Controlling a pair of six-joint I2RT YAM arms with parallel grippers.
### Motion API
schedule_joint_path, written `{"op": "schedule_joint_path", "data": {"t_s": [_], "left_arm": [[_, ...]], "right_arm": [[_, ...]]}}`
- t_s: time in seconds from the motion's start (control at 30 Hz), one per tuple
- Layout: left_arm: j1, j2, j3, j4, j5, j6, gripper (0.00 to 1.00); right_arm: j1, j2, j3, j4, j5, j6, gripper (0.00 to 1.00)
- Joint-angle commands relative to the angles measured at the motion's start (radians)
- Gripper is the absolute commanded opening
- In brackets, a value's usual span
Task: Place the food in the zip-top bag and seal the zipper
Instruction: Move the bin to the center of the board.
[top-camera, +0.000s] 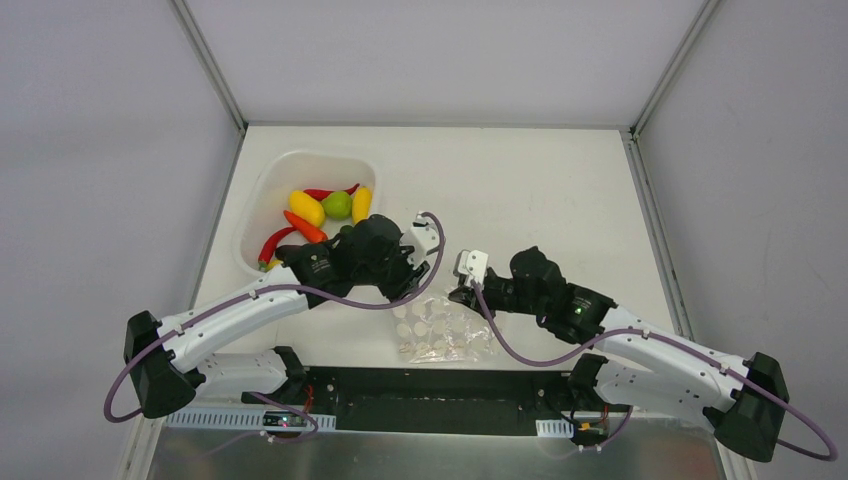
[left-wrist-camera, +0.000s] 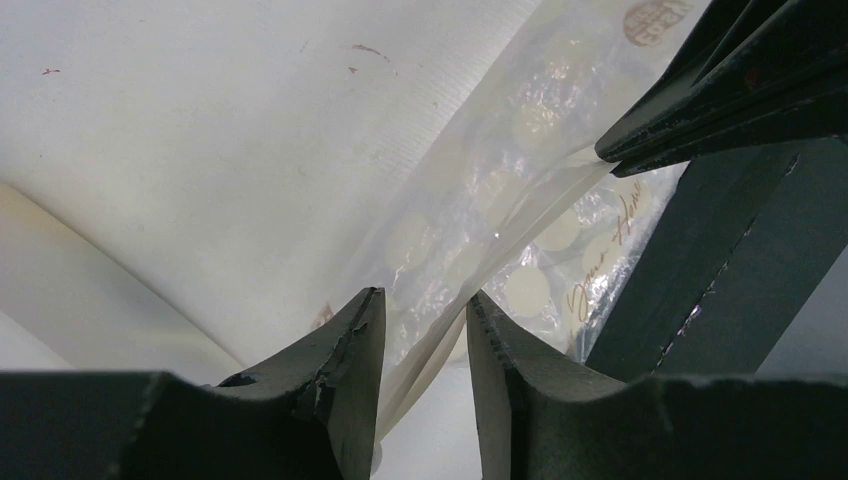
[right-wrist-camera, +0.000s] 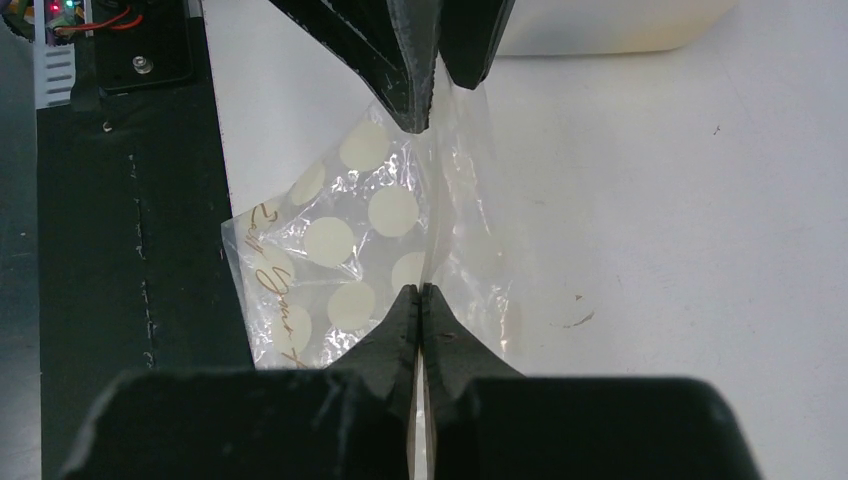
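Clear dotted zip-top bag (top-camera: 440, 335) lies on table (top-camera: 560, 200), one raised edge strung btw R gripper (right-wrist-camera: 420, 300), clamped tight on it, & L gripper (left-wrist-camera: 425, 310), half-open astride it; food (top-camera: 322, 212) sits in white tub (top-camera: 262, 190), L-side.

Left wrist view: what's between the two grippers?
The zip-top bag, its raised edge running from left gripper to right gripper; both wrist views show it.

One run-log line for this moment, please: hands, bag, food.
left hand: open, astride zip-top bag edge | right hand: shut on same edge | food: in white tub, none in bag
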Motion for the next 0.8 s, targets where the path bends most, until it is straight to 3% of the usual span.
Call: {"op": "schedule_joint_path", "data": {"t_s": [0.0,0.13,0.27,0.37,0.43,0.5,0.77], "left_arm": [[-0.010,-0.019,-0.003,0.036,-0.035,-0.008,0.33],[-0.009,-0.019,-0.010,0.067,-0.055,-0.018,0.30],[-0.010,-0.018,-0.010,0.077,-0.086,-0.022,0.16],[-0.009,-0.029,-0.019,0.093,-0.120,-0.033,0.11],[-0.010,-0.040,-0.027,0.122,-0.153,-0.051,0.02],[-0.010,-0.048,-0.041,0.159,-0.174,-0.088,0.00],[-0.009,-0.086,-0.055,0.283,-0.360,-0.307,0.00]], "right_arm": [[0.003,-0.017,-0.002,0.072,-0.023,-0.002,0.00],[0.003,-0.002,0.001,0.073,-0.028,-0.003,0.00],[0.004,-0.006,0.001,0.082,-0.024,0.002,0.00],[0.003,-0.009,0.000,0.097,0.003,0.018,0.00],[0.004,-0.010,0.001,0.115,0.045,0.050,0.17],[0.003,-0.005,0.006,0.155,0.126,0.115,0.39],[0.003,-0.019,0.125,0.211,0.638,0.569,0.82]]}}
